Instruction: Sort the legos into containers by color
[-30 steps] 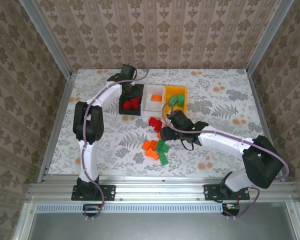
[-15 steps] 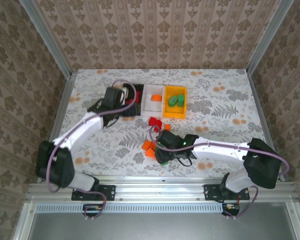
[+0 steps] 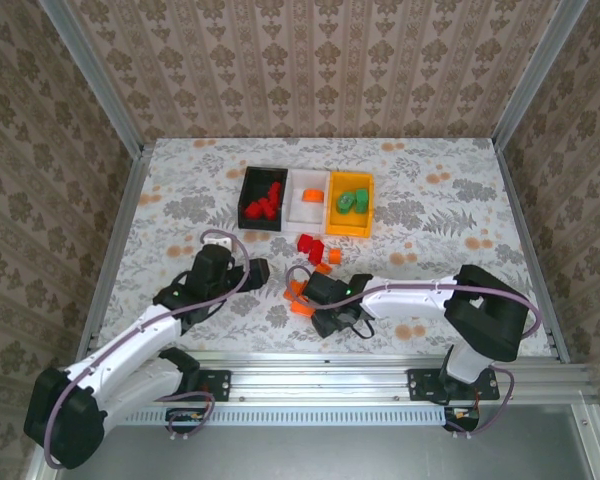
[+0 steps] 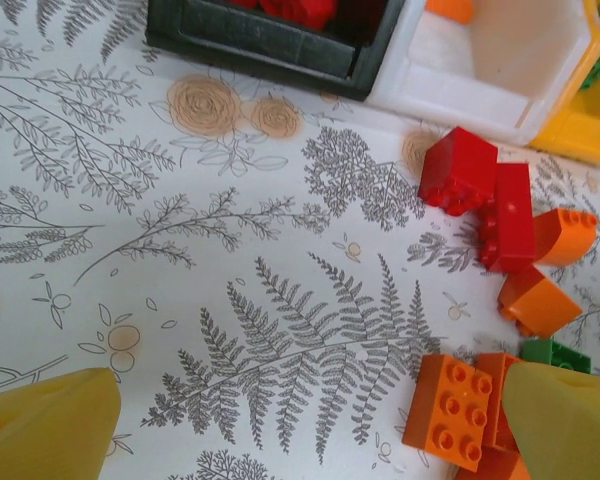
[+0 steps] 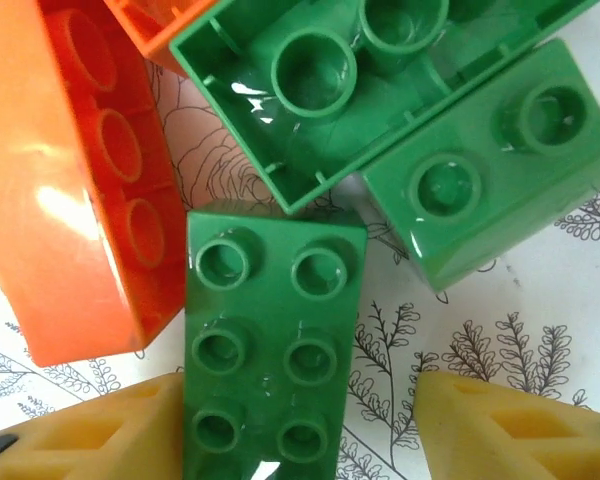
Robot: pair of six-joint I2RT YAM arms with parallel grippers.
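My right gripper (image 5: 300,435) is open and low over the loose pile. A green six-stud lego (image 5: 270,350) lies between its yellow fingers, against the left one and apart from the right one. Two more green legos (image 5: 380,80) and an orange one (image 5: 70,180) lie just beyond. My left gripper (image 4: 305,430) hangs open over bare table, with an orange lego (image 4: 450,410) by its right finger. The black bin (image 3: 263,215) holds red legos, the white bin (image 3: 307,210) an orange one, the yellow bin (image 3: 350,222) green ones.
Loose red legos (image 3: 310,244) and orange ones (image 3: 300,298) lie between the bins and my right gripper (image 3: 320,308). My left gripper (image 3: 252,270) sits left of the pile. Metal rails edge the patterned table on three sides.
My left arm has drawn back from the black bin to the near left of the table. My right gripper has come down nearer onto the pile, over the green legos.
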